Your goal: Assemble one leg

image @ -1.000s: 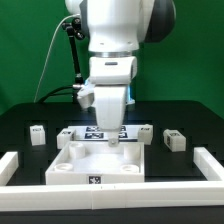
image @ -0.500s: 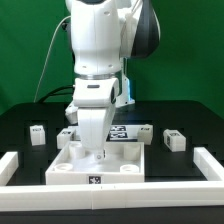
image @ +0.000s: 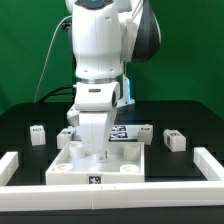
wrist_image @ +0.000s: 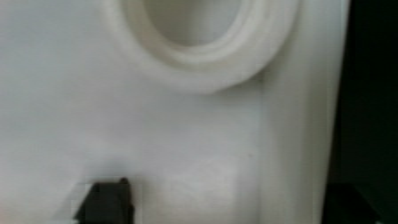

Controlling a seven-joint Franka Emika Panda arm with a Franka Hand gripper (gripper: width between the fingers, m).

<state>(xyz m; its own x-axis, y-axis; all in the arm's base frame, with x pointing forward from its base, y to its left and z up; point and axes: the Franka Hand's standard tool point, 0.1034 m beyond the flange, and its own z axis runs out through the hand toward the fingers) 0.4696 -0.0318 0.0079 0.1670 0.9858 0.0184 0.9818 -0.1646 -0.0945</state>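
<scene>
The large white square panel lies at the front middle of the table. My gripper is low astride its back edge, fingertips at or just above its surface. In the wrist view the panel fills the frame with a round raised socket; one dark fingertip shows against it, and the other is not clear. Four small white legs lie loose behind the panel: two at the exterior view's left and two at its right. None is in my gripper.
The marker board lies behind the panel, partly hidden by the arm. Long white rails run along the exterior view's left, right and front of the black table.
The arm has swung to the exterior view's left and come down astride the panel's back edge. In the last half second it barely moved.
</scene>
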